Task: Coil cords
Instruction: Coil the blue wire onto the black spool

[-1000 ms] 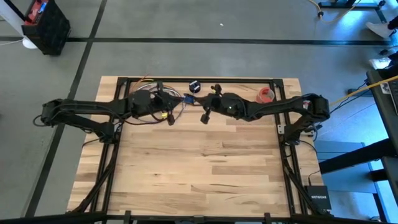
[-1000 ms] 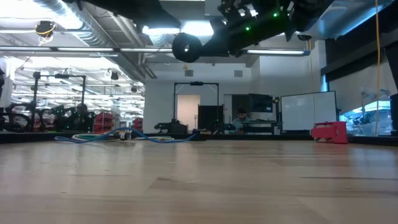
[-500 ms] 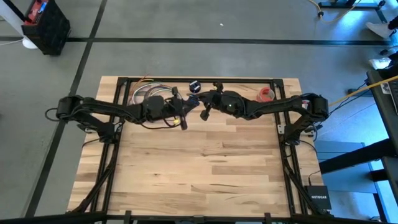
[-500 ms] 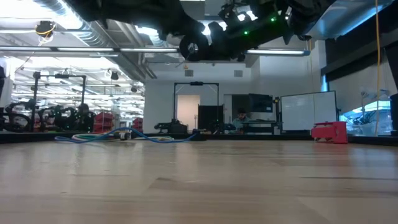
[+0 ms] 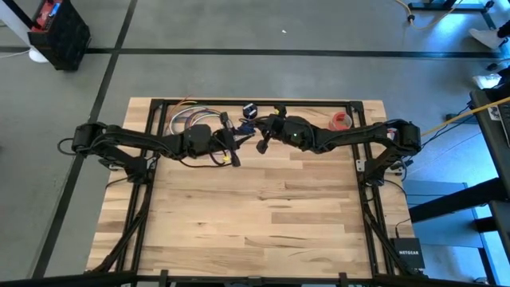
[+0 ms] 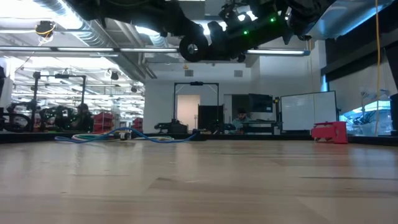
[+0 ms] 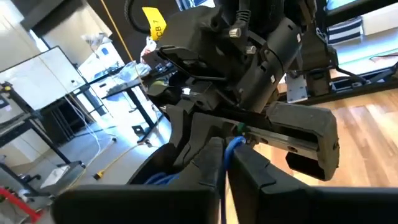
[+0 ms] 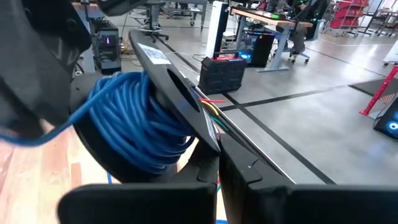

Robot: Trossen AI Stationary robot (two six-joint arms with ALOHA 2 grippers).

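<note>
I have both arms raised over the far middle of the table (image 5: pixel 239 223), tips nearly meeting. My right gripper (image 8: pixel 217 158) is clamped on the black spool (image 8: pixel 134 118), already wound thick with blue cord (image 8: pixel 124 127), and holds it aloft (in the low view it hangs as a dark disc (image 6: pixel 189 48)). My left gripper (image 7: pixel 225 165) is pinched nearly shut on the free run of that same cord (image 7: pixel 233 146), just beside the spool. To wind well, I judge I should keep that strand lightly taut and feed it square into the groove between the flanges, circling close so no loop slips off the rim. The loose coloured cables (image 5: pixel 185 119) lie behind the left arm; the red object (image 5: pixel 341 121) sits near the far edge.
</note>
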